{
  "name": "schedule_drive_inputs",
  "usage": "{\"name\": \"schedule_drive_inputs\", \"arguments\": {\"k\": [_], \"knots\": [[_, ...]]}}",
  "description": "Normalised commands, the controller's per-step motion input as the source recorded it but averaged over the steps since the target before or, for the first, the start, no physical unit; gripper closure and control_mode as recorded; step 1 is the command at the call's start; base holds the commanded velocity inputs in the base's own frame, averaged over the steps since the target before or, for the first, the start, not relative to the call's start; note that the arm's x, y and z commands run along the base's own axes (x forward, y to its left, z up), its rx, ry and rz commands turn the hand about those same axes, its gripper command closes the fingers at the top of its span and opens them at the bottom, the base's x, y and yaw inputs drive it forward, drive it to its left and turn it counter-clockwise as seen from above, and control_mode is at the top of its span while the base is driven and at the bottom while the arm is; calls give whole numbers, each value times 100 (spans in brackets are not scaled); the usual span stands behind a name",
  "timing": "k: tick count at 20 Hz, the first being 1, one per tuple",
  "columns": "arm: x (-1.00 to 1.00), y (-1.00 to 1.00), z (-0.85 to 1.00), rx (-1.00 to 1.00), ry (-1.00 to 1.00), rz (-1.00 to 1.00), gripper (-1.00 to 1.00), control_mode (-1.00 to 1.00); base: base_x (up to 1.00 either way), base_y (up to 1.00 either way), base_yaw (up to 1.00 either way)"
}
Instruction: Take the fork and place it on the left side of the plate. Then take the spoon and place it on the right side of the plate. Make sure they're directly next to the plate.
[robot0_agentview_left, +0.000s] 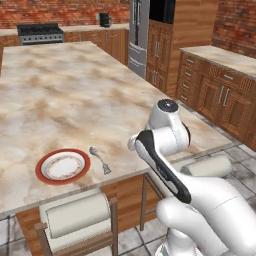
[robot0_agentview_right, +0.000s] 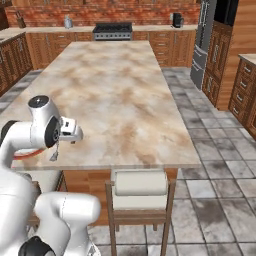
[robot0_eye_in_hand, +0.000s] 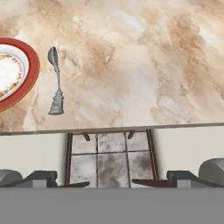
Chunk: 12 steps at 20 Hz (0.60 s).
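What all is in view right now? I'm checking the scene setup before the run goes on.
plate: one, white centre with reddish-brown rim, near the front edge of the island counter.
spoon: one, grey metal, lying on the counter just beside the plate, apart from it.
island counter: one, beige marble top.
chairs: two, wooden with pale cushions, tucked at the island's front edge.
stove: one, dark, against the brick back wall.
fridge: one, steel, beside wooden cabinets.
arm: one, white with dark joints.
hand: one, dark fingertips, open, holding nothing, over the counter's front edge.
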Motion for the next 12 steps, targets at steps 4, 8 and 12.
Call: {"name": "schedule_drive_inputs", "arguments": {"k": [4, 8, 12], "knots": [[-41, -66, -29, 6, -8, 0, -100, 100, -13, -25, 1], [0, 0, 0, 0, 0, 0, -100, 100, -46, -100, 3], [0, 0, 0, 0, 0, 0, -100, 100, -6, -100, 6]]}}
